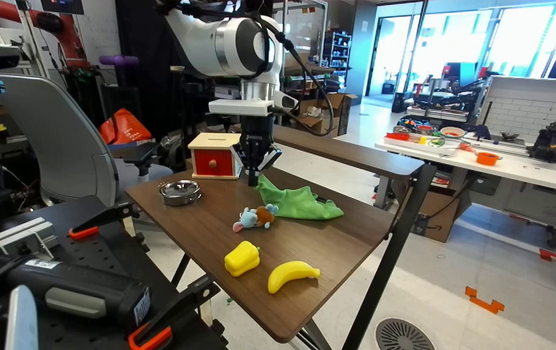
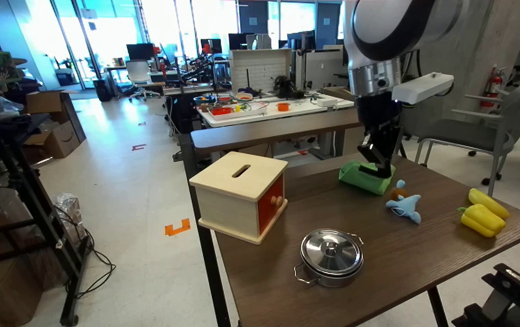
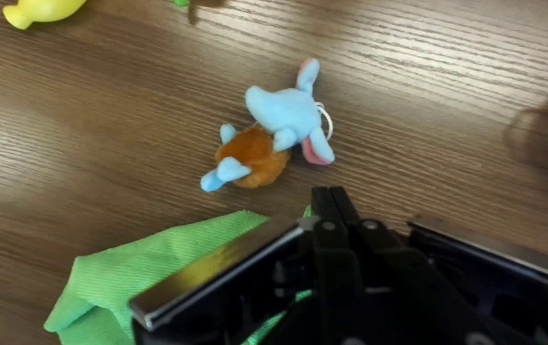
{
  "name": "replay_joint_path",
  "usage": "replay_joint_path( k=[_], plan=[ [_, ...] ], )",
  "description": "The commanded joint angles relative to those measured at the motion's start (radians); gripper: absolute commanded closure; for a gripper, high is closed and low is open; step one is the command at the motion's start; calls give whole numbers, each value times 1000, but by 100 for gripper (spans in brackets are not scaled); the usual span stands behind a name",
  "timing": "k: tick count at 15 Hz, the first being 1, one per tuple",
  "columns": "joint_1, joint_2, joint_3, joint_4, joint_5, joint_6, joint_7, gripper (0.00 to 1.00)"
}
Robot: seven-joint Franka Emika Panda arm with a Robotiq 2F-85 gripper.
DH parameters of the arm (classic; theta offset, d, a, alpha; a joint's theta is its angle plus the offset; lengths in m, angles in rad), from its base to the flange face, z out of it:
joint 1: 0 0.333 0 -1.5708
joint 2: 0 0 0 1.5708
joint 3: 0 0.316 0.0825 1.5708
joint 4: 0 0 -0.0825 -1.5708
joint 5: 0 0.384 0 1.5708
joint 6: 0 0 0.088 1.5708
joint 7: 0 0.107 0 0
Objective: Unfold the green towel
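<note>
The pincer [image 3: 330,192] pointed down at the bench [image 1: 205,218], its black fingers [image 3: 322,206] together side by side, with no gap showing between them in the wrist view. Whether a fold of cloth was caught between the tips, I could not tell. The green towel [image 1: 302,201] lay crumpled on the bench, partly beneath the pincer; in an exterior view it rose to a peak just beside the fingertips and spread away in loose folds.

Near the towel, but apart from it, lay a plush toy [image 3: 283,115], light blue and brown with pink inside its ears. On the towel's other side a raised shelf [image 1: 356,154] ran along the bench.

Toward one end stood a wooden box [image 2: 237,200] with a slot in its top and a red front [image 1: 202,165] bearing a round knob. Near it was a metal pot [image 1: 180,197] with its lid [image 2: 331,254] on. Toward the opposite end lay a yellow pepper [image 1: 242,259] and a banana [image 1: 290,275], near each other without touching.

Farther off, a white table [image 1: 543,175] held a small orange pot [image 1: 488,158].
</note>
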Motion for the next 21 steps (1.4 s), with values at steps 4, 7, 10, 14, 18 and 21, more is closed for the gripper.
replay_joint_path(
  k=[4, 7, 10, 14, 18, 21],
  plan=[
    [30, 175, 38, 230, -15, -147, -84, 100],
    [50, 237, 52, 298, -19, -178, -112, 100],
    [76, 290, 53, 359, -24, -205, -121, 100],
    [94, 344, 49, 427, -22, -249, -125, 73],
    [99, 364, 46, 476, -22, -303, -121, 51],
    [97, 342, 51, 466, -15, -333, -117, 29]
  ],
)
